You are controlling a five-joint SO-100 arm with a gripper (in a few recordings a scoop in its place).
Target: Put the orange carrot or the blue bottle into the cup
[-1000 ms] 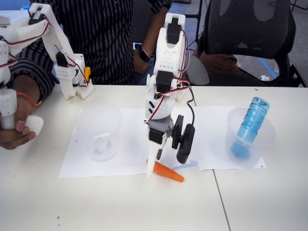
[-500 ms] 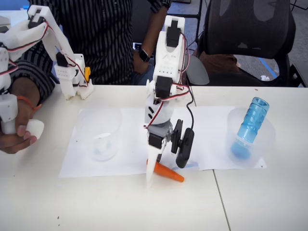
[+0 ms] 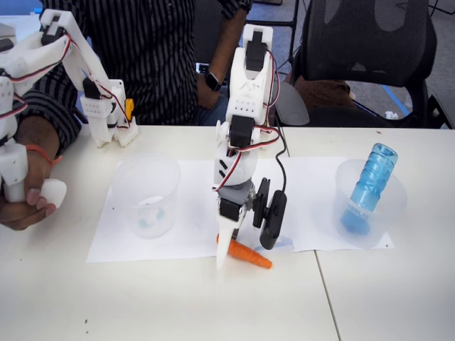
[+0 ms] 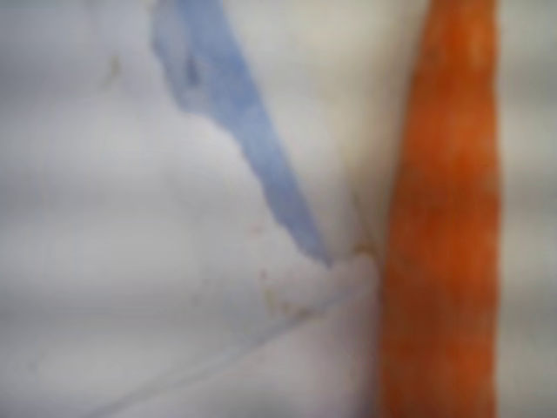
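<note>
Carrot (image 3: 249, 255) lies on the table (image 3: 178, 305) at the front edge of the white paper (image 3: 192, 213), under your gripper (image 3: 245, 249).

You see the blue bottle (image 3: 368, 186) leaning in the right clear cup (image 3: 387, 213); the cup (image 3: 147, 195) at left holds only a pale-blue smudge. The jaws are spread apart over the carrot, the white finger touching its thick end. The wrist view shows the carrot (image 4: 439, 218) blurred beside a blue mark (image 4: 235, 131). No writing can be read.
</note>
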